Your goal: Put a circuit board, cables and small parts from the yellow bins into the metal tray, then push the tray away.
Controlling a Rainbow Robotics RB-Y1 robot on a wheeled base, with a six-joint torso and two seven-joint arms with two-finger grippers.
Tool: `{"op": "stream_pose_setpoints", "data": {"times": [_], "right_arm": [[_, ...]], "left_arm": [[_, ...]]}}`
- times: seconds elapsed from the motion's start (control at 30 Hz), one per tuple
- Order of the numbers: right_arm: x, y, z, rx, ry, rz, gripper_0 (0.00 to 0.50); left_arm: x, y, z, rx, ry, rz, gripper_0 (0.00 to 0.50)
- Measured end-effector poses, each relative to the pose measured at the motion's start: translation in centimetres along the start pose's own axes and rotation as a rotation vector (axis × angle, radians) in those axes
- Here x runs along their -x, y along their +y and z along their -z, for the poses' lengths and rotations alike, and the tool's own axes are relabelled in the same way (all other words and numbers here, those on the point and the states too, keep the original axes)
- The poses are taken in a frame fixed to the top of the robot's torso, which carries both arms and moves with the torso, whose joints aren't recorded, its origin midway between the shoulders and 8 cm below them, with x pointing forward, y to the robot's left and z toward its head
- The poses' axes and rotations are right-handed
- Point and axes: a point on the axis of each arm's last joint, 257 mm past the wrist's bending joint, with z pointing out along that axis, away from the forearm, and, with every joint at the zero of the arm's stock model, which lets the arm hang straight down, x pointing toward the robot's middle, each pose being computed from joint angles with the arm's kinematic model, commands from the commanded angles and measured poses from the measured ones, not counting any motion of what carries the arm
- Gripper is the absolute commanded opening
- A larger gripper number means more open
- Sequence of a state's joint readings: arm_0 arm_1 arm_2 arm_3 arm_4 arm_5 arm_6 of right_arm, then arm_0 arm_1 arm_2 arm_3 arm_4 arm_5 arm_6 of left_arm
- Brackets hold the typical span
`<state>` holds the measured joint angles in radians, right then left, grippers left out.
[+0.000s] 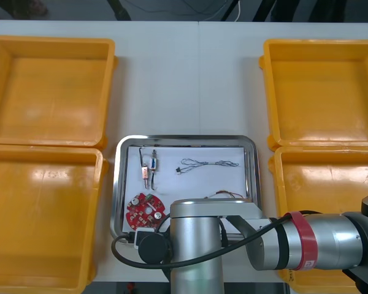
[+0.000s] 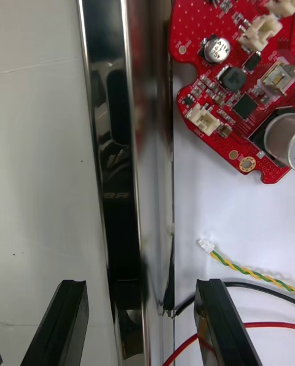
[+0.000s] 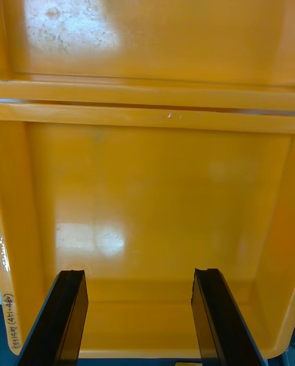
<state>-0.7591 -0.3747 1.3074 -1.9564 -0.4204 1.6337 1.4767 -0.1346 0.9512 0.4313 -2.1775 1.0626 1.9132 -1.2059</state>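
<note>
Metal tray (image 1: 119,184): holds circuit board (image 2: 236,89) and cables (image 2: 252,272). Its rim runs lengthwise between the released right claw's (image 2: 140,289) fingers (image 2: 61,323), one outside over the counter (image 2: 43,126). Right arm is nearer. Left claw (image 3: 138,280): released, over a yellow bin (image 3: 147,187).

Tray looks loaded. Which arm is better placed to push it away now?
Right. The right gripper is open, astride the metal tray's near rim beside the red circuit board, so it looks ready to push. The left gripper hangs open over a yellow bin, away from the tray.
</note>
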Motion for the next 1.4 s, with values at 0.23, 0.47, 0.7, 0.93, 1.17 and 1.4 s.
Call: {"op": "stream_pose_setpoints", "data": {"times": [0.23, 0.47, 0.7, 0.93, 1.17, 1.4], "right_arm": [[0.17, 0.07, 0.05, 0.001, -0.003, 0.001, 0.5], [0.19, 0.07, 0.05, 0.001, -0.004, 0.001, 0.5], [0.4, 0.01, 0.28, -0.006, -0.011, 0.004, 0.167], [0.8, -0.01, 0.78, -0.017, -0.027, 0.013, 0.051], [0.7, -0.55, 0.56, -0.077, -0.025, 0.041, 0.042], [0.68, -0.44, 0.56, -0.078, -0.026, 0.046, 0.039]], "left_arm": [[0.0, 0.0, 0.0, 0.0, 0.0, 0.0, 0.5], [0.0, 0.0, 0.0, 0.0, 0.0, 0.0, 0.5], [0.0, 0.0, 0.0, 0.0, 0.0, 0.0, 0.5], [0.0, 0.0, 0.0, 0.0, 0.0, 0.0, 0.5], [0.0, 0.0, 0.0, 0.0, 0.0, 0.0, 0.5], [0.0, 0.0, 0.0, 0.0, 0.0, 0.0, 0.5]]}}
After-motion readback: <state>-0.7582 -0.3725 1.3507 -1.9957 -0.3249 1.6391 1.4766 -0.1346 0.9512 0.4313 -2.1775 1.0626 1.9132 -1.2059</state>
